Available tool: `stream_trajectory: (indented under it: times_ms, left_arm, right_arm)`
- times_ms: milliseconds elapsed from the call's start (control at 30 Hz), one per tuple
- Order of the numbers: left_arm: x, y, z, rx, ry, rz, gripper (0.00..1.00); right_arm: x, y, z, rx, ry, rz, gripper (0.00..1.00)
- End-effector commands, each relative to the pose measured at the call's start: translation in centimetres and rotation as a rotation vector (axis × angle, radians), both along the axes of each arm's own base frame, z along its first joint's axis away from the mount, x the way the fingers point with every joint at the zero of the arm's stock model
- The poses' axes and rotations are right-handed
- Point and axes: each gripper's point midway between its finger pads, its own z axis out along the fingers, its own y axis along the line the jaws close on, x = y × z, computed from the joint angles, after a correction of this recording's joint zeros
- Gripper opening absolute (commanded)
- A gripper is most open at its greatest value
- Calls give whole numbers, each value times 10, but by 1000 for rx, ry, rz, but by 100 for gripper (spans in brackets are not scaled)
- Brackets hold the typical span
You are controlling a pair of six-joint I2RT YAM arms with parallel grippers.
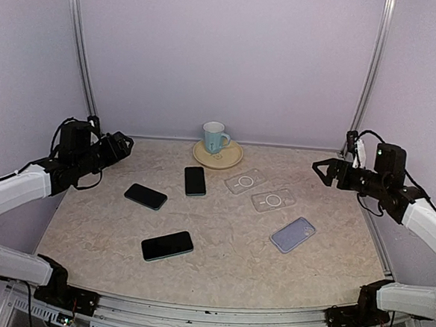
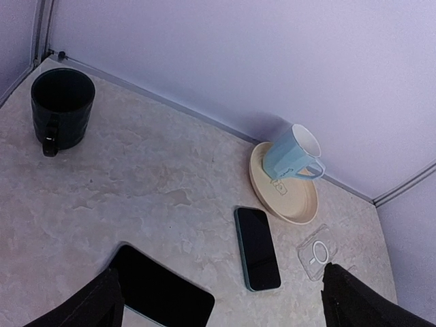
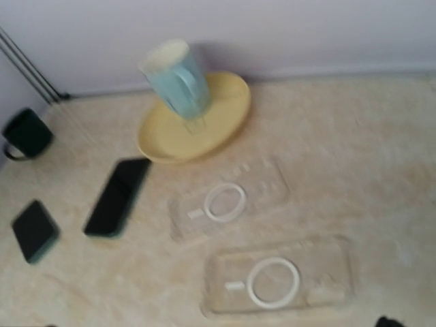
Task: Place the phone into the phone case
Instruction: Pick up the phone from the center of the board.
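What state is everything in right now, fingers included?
Black phone nearest the arms: flat, uncased.
Black phone at left: flat, uncased.
Black phone farthest back: flat, uncased.
Far clear plastic case: flat, empty.
Near clear plastic case: flat, empty.
Lavender phone case: flat, contents unclear.
Light blue ceramic mug: upright on round yellow plate.
Black mug: upright.
Left fingers: open, holding nothing.
Right fingers: open, holding nothing.
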Motion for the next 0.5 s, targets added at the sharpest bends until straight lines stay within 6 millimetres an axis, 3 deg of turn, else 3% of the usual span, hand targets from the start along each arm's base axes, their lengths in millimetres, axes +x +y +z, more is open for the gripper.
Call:
stream_trajectory:
  times_ms: [0,167,467]
  left_arm:
    - [4,-18,-10,46,29,-29,99]
    - [3,-40,-18,68,47,-78,99]
    - [0,-86,-44,109,105,-194,99]
  right_arm:
    - [7,-7,-12,-54,45,-36,100]
    - [14,0,-39,-98,128,-30,100]
    - [23,26,-54,-186,149,-28,100]
